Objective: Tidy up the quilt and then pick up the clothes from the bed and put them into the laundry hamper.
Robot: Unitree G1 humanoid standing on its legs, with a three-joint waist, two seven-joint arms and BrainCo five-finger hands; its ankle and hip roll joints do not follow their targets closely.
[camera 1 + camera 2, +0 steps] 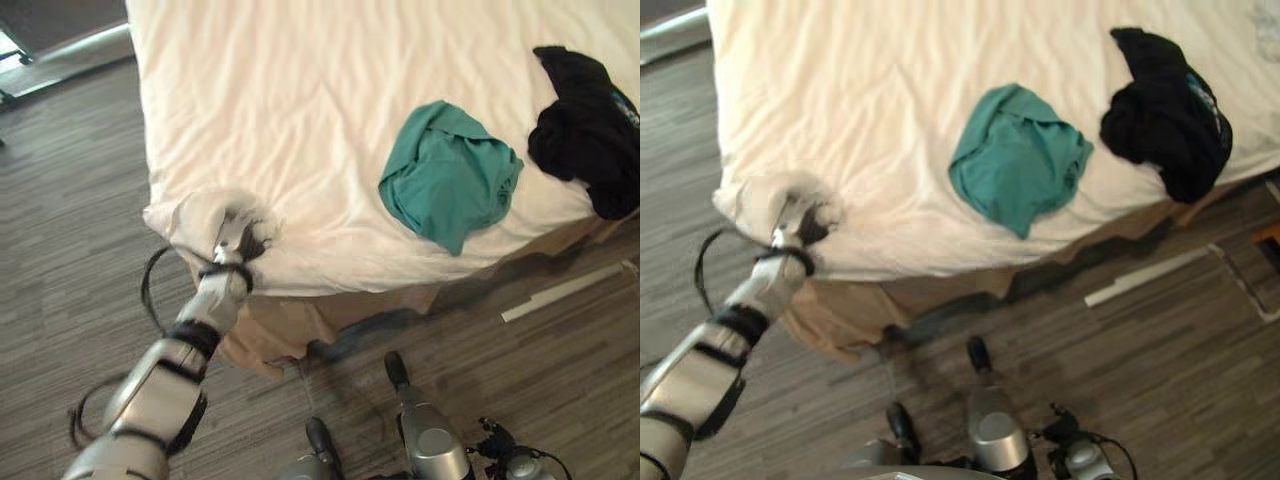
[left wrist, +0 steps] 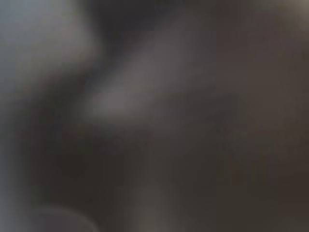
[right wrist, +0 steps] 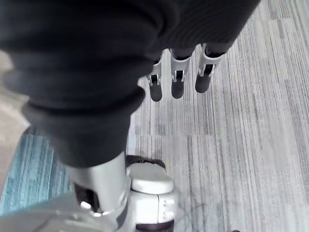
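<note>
**Left hand at the quilt corner, clothes lying on the bed**

In the left eye view, a cream-white quilt of soft, finely wrinkled fabric is seen spread over the bed. Its near left corner is bunched into a rounded lump, and the left hand is placed at this lump, partly wrapped in the cloth. The fingers are hidden by the fabric, so it cannot be told whether they are curled or straight. A crumpled teal-green cotton garment is lying on the quilt near the bed's front edge. Just beside it, toward the right, a black crumpled garment is lying, and part of it hangs over the edge. A small blue patch is seen on it, but no writing can be read. Under the quilt a tan bed skirt is hanging. The floor of grey wood-grain planks is seen around the bed, and a pale flat strip lies on it.

In the right eye view the same scene is shown; the teal garment and the black garment are apart from the left hand.

In the left wrist view nothing can be made out but dark, blurred shapes.

In the right wrist view the right hand is seen hanging over the striped grey floor, with its fingers straight and holding nothing.
</note>
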